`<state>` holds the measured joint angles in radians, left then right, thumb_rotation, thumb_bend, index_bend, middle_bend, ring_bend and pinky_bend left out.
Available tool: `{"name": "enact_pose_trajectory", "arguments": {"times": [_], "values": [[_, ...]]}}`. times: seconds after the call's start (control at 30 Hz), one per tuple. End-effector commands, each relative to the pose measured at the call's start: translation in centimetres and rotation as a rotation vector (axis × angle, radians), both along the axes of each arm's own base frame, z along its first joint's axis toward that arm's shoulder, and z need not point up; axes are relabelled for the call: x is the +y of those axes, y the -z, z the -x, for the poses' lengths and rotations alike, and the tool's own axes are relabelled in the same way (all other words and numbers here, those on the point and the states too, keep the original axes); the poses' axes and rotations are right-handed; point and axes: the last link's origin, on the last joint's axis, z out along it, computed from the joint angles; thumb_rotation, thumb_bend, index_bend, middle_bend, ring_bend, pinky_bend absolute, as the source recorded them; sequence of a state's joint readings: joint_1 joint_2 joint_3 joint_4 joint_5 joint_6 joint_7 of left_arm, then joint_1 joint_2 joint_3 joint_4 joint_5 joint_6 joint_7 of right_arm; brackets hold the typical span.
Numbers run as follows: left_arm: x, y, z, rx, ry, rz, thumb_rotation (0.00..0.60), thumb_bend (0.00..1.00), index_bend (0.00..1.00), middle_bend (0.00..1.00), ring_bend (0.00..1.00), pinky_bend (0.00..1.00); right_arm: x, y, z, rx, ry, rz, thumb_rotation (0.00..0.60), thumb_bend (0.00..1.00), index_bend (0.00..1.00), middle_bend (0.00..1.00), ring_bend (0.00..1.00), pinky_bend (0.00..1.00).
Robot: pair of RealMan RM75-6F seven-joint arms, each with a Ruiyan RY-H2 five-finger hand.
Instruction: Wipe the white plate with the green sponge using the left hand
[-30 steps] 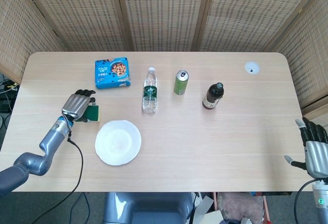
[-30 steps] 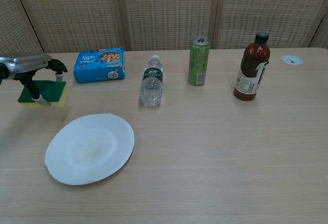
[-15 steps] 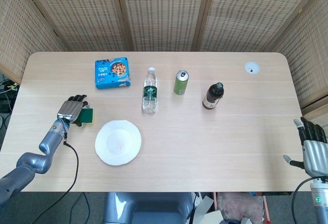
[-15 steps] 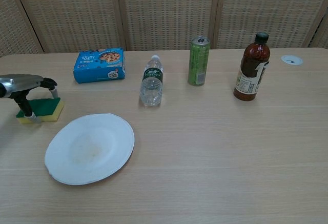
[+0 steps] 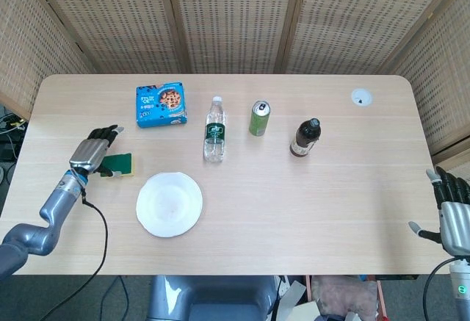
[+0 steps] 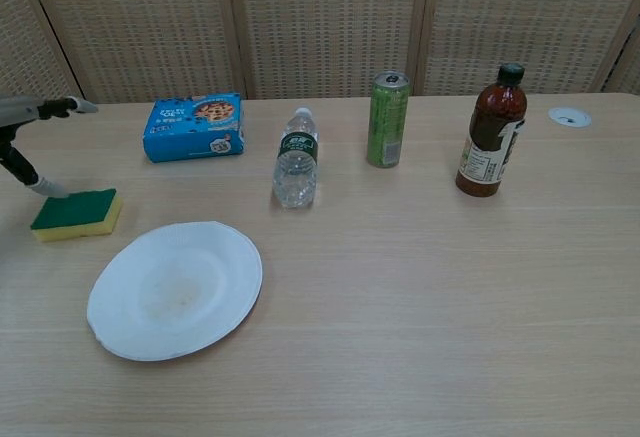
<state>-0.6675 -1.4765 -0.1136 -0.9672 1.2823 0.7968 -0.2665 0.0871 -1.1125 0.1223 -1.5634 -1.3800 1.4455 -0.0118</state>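
Two hands show, and neither has hold of anything. The left hand (image 5: 93,153) hovers near the table's (image 5: 308,211) left edge with its fingers spread and drawing away from the green sponge (image 5: 118,164); in the chest view only the fingers (image 6: 40,109) enter from the left border, one thin fingertip pointing down close above the sponge's (image 6: 74,212) left end. Whether that tip touches the sponge cannot be told.

The sponge lies flat on the table just to the right of that hand, green face up over a yellow layer. The white plate (image 5: 170,203) sits near the sponge, toward the front edge and to its right, apart from it.

Further back stand a blue cookie box (image 5: 161,104), a clear water bottle (image 5: 214,131), a green can (image 5: 258,117) and a dark brown bottle (image 5: 305,138), in a loose row.

The right hand (image 5: 454,217) hangs off the table's right front corner, fingers apart and empty.
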Motion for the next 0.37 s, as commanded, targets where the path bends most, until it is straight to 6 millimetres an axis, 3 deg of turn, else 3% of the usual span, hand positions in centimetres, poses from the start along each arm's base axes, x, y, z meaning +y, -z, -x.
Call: {"name": "enact_pose_trajectory", "arguments": {"times": [0.03,0.17,0.37], "values": [[-4.7,-5.6,0.4,-0.067,0.027,-0.189,0.600,0.00,0.00,0.00,0.00,0.00,0.3,-0.3,-0.2,-0.010,-0.013,0.007,0.600,0.00,0.03,0.00,0.00,0.00],[-10.9,-8.0,1.1,0.002,0.007,-0.297,0.600,0.00,0.00,0.00,0.00,0.00,0.5,-1.0,-0.3,-0.025,-0.033,0.025,0.600,0.00,0.04,0.00,0.00,0.00],[-15.3,-8.2,0.2,0.087,-0.021,-0.342,0.600,0.00,0.00,0.00,0.00,0.00,0.8,-1.5,-0.5,-0.030,-0.052,0.041,0.600,0.00,0.04,0.00,0.00,0.00]]}}
